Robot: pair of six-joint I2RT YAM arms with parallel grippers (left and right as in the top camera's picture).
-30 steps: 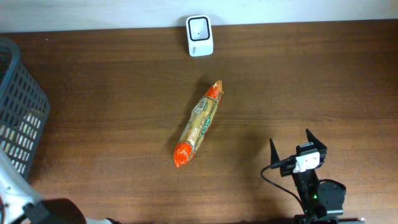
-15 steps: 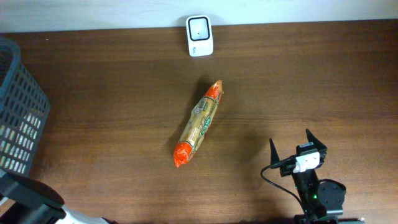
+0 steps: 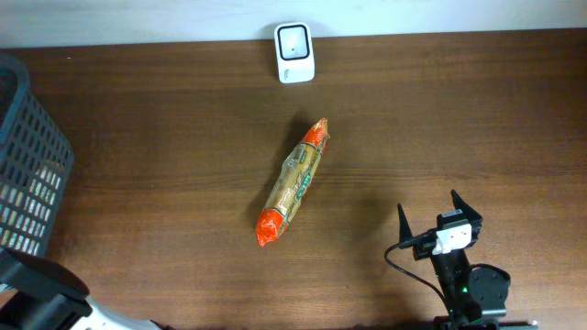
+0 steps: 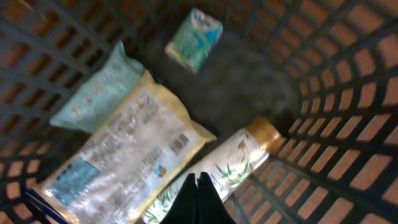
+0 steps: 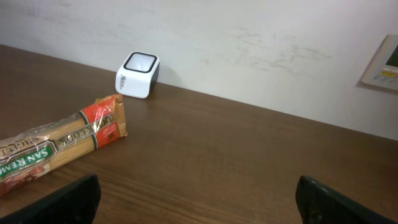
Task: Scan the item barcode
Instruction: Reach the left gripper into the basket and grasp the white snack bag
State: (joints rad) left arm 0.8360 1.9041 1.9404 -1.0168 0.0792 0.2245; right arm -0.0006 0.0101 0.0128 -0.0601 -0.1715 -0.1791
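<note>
A long pasta packet (image 3: 293, 181) with orange ends lies slanted at the table's middle, also seen in the right wrist view as the pasta packet (image 5: 56, 146). The white barcode scanner (image 3: 294, 39) stands at the far edge, and the scanner (image 5: 138, 74) sits against the wall. My right gripper (image 3: 438, 213) rests open and empty at the front right, well apart from the packet. My left gripper (image 4: 198, 177) is shut on nothing, hanging inside the basket above a bamboo-printed bottle (image 4: 230, 165) and a white-gold pouch (image 4: 124, 155).
The dark mesh basket (image 3: 27, 165) stands at the left edge. It also holds a pale teal packet (image 4: 93, 93) and a small teal box (image 4: 194, 38). The left arm's dark body (image 3: 41, 298) fills the front-left corner.
The left arm's shape at the front-left corner has shifted; less of its white part shows. The pasta packet, the scanner and the right arm have not moved.
</note>
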